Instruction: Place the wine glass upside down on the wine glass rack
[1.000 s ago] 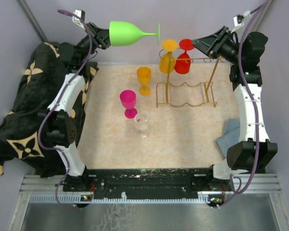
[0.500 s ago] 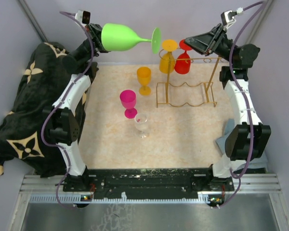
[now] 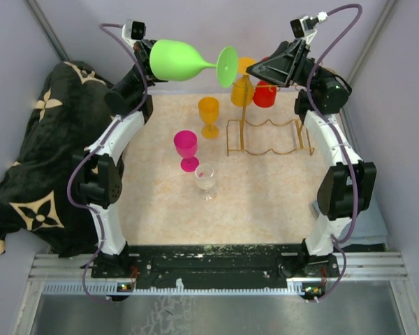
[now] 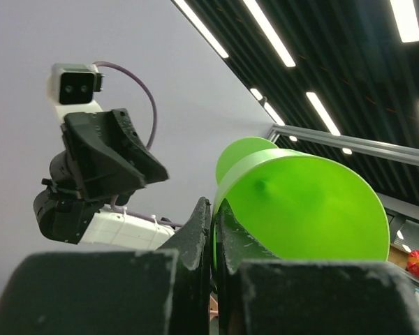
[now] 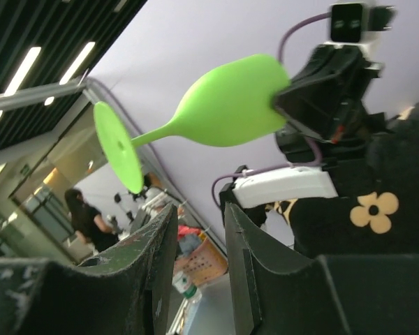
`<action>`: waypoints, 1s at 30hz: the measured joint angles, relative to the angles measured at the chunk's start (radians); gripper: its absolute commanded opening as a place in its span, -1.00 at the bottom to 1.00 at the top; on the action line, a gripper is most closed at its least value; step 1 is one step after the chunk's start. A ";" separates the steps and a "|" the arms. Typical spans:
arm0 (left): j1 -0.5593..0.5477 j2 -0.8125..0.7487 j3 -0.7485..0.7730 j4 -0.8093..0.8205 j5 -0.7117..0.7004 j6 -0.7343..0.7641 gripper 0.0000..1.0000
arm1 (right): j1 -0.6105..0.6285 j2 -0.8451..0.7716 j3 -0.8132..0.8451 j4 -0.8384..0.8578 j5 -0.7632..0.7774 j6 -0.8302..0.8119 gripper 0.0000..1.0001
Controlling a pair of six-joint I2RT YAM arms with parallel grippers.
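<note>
One table (image 3: 265, 202) with a speckled beige top is carrying one wire rack and, counting the one held in the air, six wine glasses. One black cloth (image 3: 35, 160) with pale flower shapes is draping over the table's left edge. Two arms are rising from the near edge and bending inward above the far edge. The gold wine glass rack (image 3: 269, 136) is standing near the far right corner. Two glasses are hanging in it upside down: a hanging orange glass (image 3: 242, 87) and, just right of it, a red glass (image 3: 265, 96). The left gripper (image 3: 148, 56) is pinching the bowl rim of the green wine glass (image 3: 178, 61). It is holding the glass sideways in the air over the far edge, left of the rack, with the foot pointing right. The right gripper (image 3: 255, 70) is hovering just beside that foot, fingers spread with nothing between them. Three glasses are standing upright around the table's middle: a standing orange glass (image 3: 209, 115), a pink glass (image 3: 186, 149) and a small clear glass (image 3: 205, 178).
</note>
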 measured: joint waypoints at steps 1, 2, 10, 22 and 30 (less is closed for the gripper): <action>-0.004 0.005 0.000 0.006 -0.006 0.000 -1.00 | 0.011 0.000 0.008 0.015 0.002 0.012 -0.32; -0.009 0.009 0.000 0.012 -0.011 0.000 -1.00 | 0.023 0.000 0.018 0.031 0.005 0.021 -0.32; -0.022 0.030 0.016 0.027 -0.060 0.000 -1.00 | 0.115 0.000 0.114 0.068 0.031 0.053 -0.31; -0.033 0.043 0.043 0.029 -0.092 0.000 -1.00 | 0.179 0.000 0.142 0.019 0.031 0.027 -0.31; -0.036 0.043 0.028 0.031 -0.093 0.000 -1.00 | 0.181 0.001 0.163 -0.072 0.020 -0.035 -0.32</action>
